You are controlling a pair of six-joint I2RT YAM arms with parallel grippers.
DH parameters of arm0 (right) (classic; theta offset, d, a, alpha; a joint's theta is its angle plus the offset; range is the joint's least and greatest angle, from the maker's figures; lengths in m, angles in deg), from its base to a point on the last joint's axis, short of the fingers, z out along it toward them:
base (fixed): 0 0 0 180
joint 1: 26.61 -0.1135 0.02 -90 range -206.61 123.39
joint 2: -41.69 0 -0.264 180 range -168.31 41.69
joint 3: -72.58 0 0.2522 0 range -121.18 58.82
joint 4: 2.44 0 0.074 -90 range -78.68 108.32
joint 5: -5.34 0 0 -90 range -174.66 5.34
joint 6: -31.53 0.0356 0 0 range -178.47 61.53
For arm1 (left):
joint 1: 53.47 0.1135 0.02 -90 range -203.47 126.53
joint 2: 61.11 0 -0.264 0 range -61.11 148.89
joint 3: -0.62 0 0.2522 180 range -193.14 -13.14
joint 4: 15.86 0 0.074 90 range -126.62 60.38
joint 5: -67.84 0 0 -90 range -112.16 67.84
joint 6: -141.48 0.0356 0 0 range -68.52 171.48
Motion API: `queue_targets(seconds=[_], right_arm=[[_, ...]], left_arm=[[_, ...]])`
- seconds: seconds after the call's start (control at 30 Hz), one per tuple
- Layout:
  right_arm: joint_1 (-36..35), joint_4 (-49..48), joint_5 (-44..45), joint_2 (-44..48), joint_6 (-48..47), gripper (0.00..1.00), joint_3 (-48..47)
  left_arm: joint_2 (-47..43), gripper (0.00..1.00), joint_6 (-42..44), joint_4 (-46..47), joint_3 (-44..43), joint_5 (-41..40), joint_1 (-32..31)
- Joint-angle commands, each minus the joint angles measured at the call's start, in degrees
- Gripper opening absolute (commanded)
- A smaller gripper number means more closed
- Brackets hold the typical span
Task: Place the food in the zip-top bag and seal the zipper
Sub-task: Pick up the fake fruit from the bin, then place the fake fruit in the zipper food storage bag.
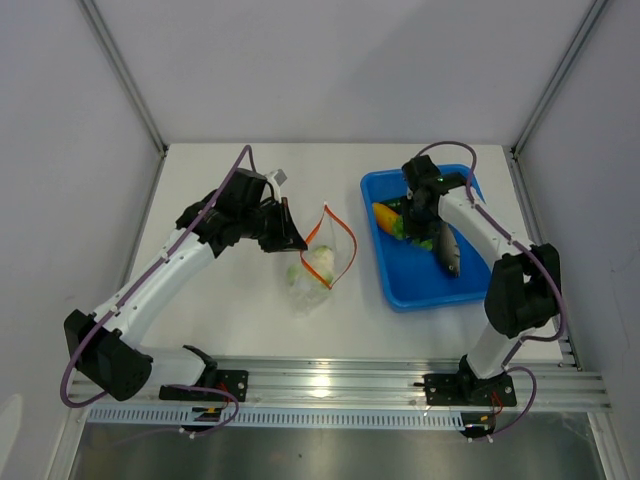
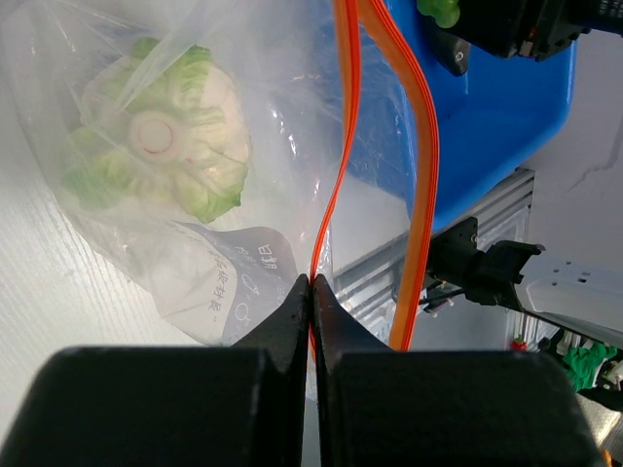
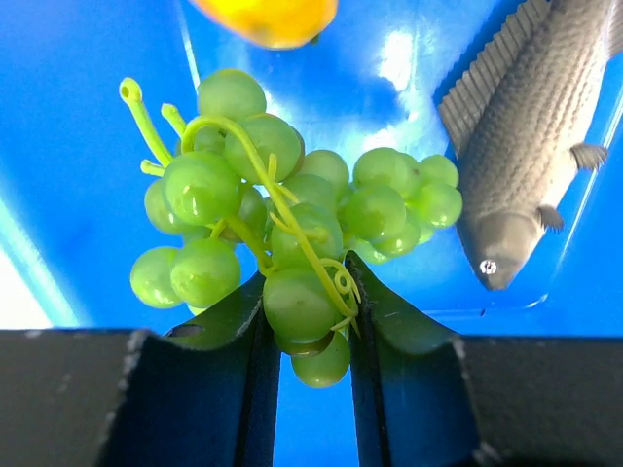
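The clear zip-top bag (image 1: 312,275) lies mid-table with a white and green cabbage piece (image 2: 161,136) inside. Its orange-red zipper (image 1: 335,232) stands open in a loop. My left gripper (image 2: 312,284) is shut on one zipper strip (image 2: 336,185) and holds the mouth up; it also shows in the top view (image 1: 296,238). My right gripper (image 3: 304,292) is shut on a green grape bunch (image 3: 282,209) over the blue tray (image 1: 415,275). A grey fish (image 3: 531,146) and a yellow-orange piece (image 3: 268,17) lie in the tray.
Aluminium rails (image 1: 330,385) run along the near table edge. White walls enclose the table on three sides. The blue tray's wall (image 2: 487,117) stands just beyond the bag's mouth in the left wrist view.
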Motion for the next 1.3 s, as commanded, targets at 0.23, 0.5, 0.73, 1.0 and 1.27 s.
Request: queue_targets(seconds=[0.23,0.5,0.73,1.0,1.27], right_arm=[[-0.01,0.68,-17.23,9.68,1.67,0.00,-8.07],[-3.70,-10.39,-38.23,17.68,2.29,0.00,-8.08],[-5.72,-26.90,-57.82,17.77,9.66,0.00,-4.48],[-8.97,-33.42,-66.47,15.48,12.92,0.00,0.18],[-10.03,-29.66,-66.47,15.04,8.53,0.00,6.06]], left_arm=[[-0.61,0.00,-0.52,1.40,-0.28,1.70,0.20],[-0.43,0.01,-0.43,1.58,-0.55,2.22,0.20],[-0.78,0.01,-0.78,1.58,-0.72,3.28,0.20],[-1.75,0.00,-0.87,1.05,-0.90,3.19,0.20],[-2.54,0.01,-1.22,1.22,-0.11,3.37,0.20]])
